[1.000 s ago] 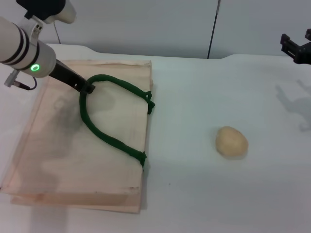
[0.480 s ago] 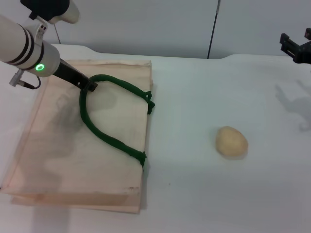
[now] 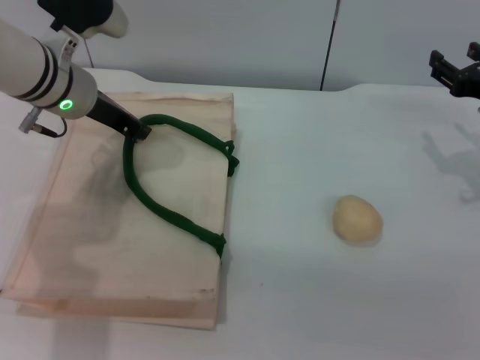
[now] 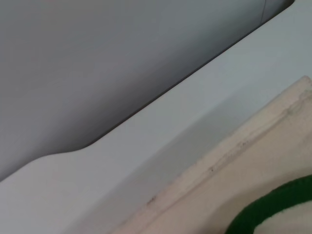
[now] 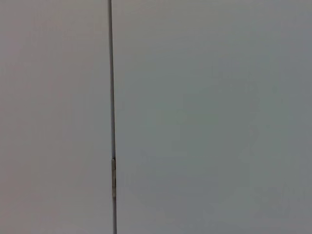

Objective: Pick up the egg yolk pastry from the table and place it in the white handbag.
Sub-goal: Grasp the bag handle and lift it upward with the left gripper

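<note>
The egg yolk pastry (image 3: 358,219), a pale yellow-beige ball, lies on the white table right of centre. The white handbag (image 3: 90,247) lies flat on the left, its dark green loop handle (image 3: 165,214) resting on top. My left gripper (image 3: 139,133) sits at the far end of that loop, its dark fingers part open at the handle. The left wrist view shows the bag's edge (image 4: 234,146) and a bit of green handle (image 4: 273,207). My right gripper (image 3: 456,71) hangs open at the far right edge, well away from the pastry.
The white table (image 3: 315,142) ends at a grey wall behind. A dark vertical seam (image 3: 328,45) runs down the wall. The right wrist view shows only the wall and that seam (image 5: 111,97).
My left arm has shifted slightly to the right and away, the handle's far end staying still. The pastry, the bag and the right arm have stayed put.
</note>
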